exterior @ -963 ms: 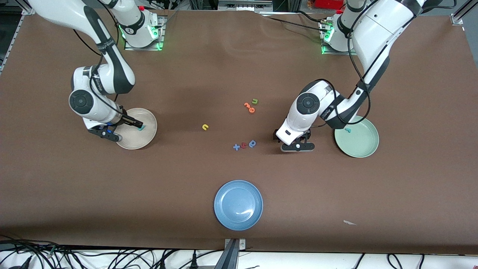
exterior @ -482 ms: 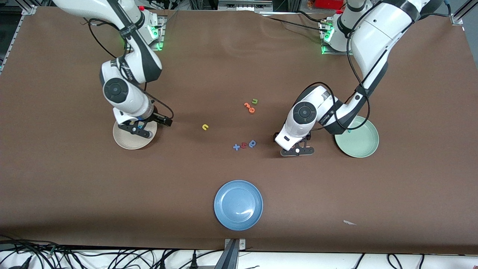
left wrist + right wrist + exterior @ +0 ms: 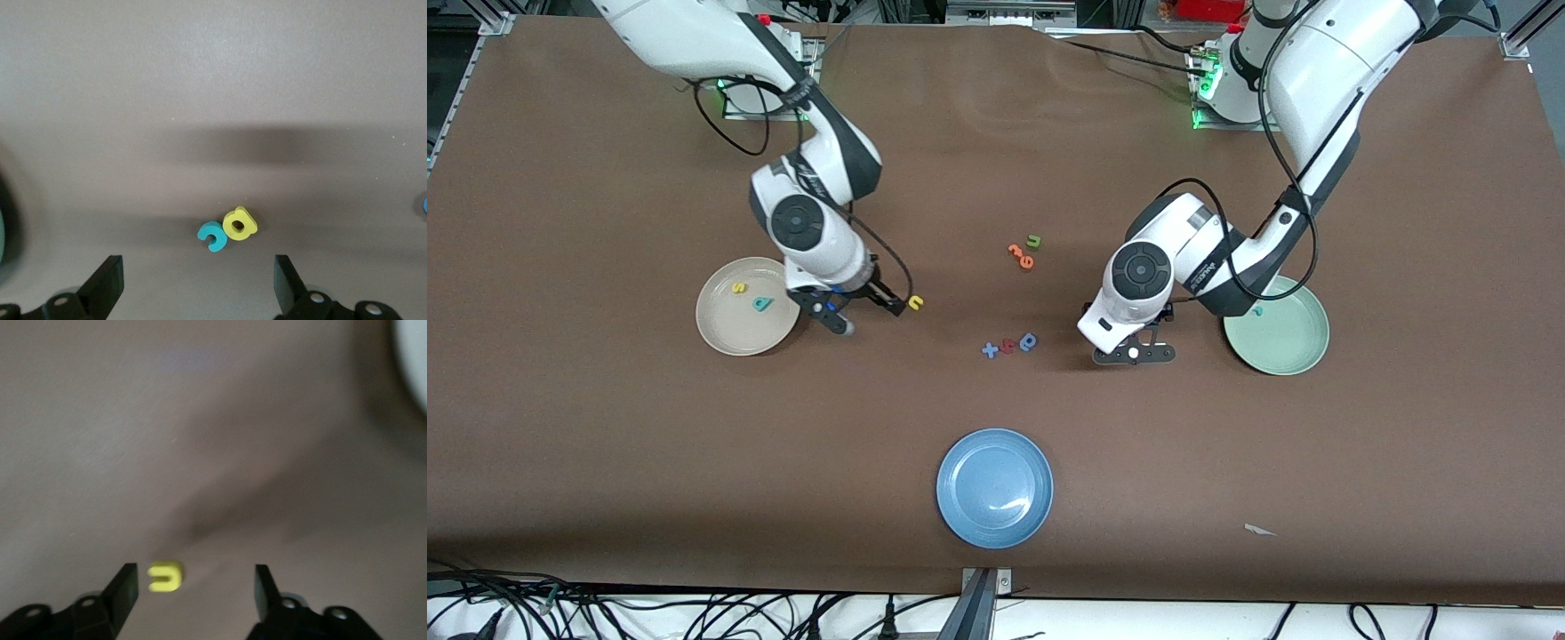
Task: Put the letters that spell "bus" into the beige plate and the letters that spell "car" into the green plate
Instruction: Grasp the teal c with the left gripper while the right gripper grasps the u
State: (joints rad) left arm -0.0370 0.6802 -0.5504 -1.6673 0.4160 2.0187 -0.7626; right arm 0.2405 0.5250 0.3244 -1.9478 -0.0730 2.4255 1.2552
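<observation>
The beige plate [image 3: 720, 331] holds a yellow "s" [image 3: 738, 288] and a teal "b" [image 3: 761, 304]. Beside it, toward the table's middle, lies the yellow "u" [image 3: 915, 303]. My right gripper [image 3: 867, 313] hangs open over it. In the right wrist view the "u" [image 3: 165, 577] lies between the jaws of the right gripper [image 3: 195, 590], close to one finger [image 3: 127, 590]. The green plate [image 3: 1294, 351] holds a teal "r" [image 3: 1258, 311]. My left gripper [image 3: 1136, 354] stands open beside that plate. The left wrist view shows the gripper [image 3: 198, 283] over bare table, just short of the teal "c" [image 3: 213, 237] and yellow "a" [image 3: 240, 222].
A green "u" [image 3: 1034, 240] and two orange letters [image 3: 1021, 257] lie mid-table. A blue "x" [image 3: 989, 350], a red piece [image 3: 1007, 346] and a blue "a" [image 3: 1028, 340] lie nearer the front camera. A blue plate [image 3: 994, 487] sits near the front edge.
My right gripper has left the beige plate, where the teal "b" now lies, and swung across to the yellow "u". The left arm has shifted only slightly.
</observation>
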